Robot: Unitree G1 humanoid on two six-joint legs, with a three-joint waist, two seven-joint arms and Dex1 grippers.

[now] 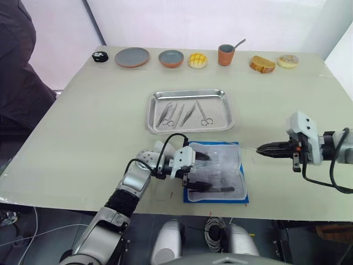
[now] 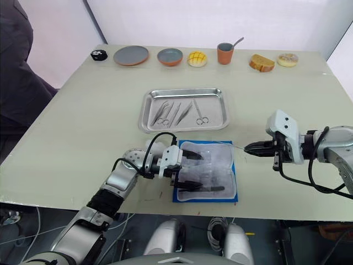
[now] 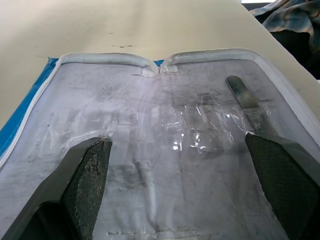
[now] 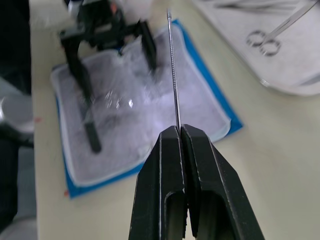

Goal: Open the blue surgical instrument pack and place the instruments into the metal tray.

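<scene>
The blue surgical instrument pack (image 1: 216, 172) lies opened flat near the table's (image 1: 88, 121) front edge, its whitish clear inner face up and the blue backing showing as a border around it. The metal tray (image 1: 188, 110) sits just beyond it, toward the middle of the table, with several instruments (image 1: 185, 114) already laid inside — tweezers and ring-handled scissors among them.

The left gripper (image 1: 197, 170) rests on the pack with its fingers spread wide, one near the far edge and one near the front edge, pressing the plastic down. In the left wrist view a dark slim tool (image 3: 244, 97) lies on the plastic beside one finger (whether it sits under or over the film I cannot tell).

The right gripper (image 1: 263, 149) hovers just off the pack's right edge, fingers pressed together on a thin needle-like probe (image 4: 173, 70) whose tip points over the pack's far corner.

My reading: the step in hand is carrying an instrument from pack to tray, and the job is well along. The next move calls for swinging the right arm away over the tray and lowering before letting go — the probe is so slight that it could slip or roll from the pinch. The remaining tool by the left fingers would then want collecting.
</scene>
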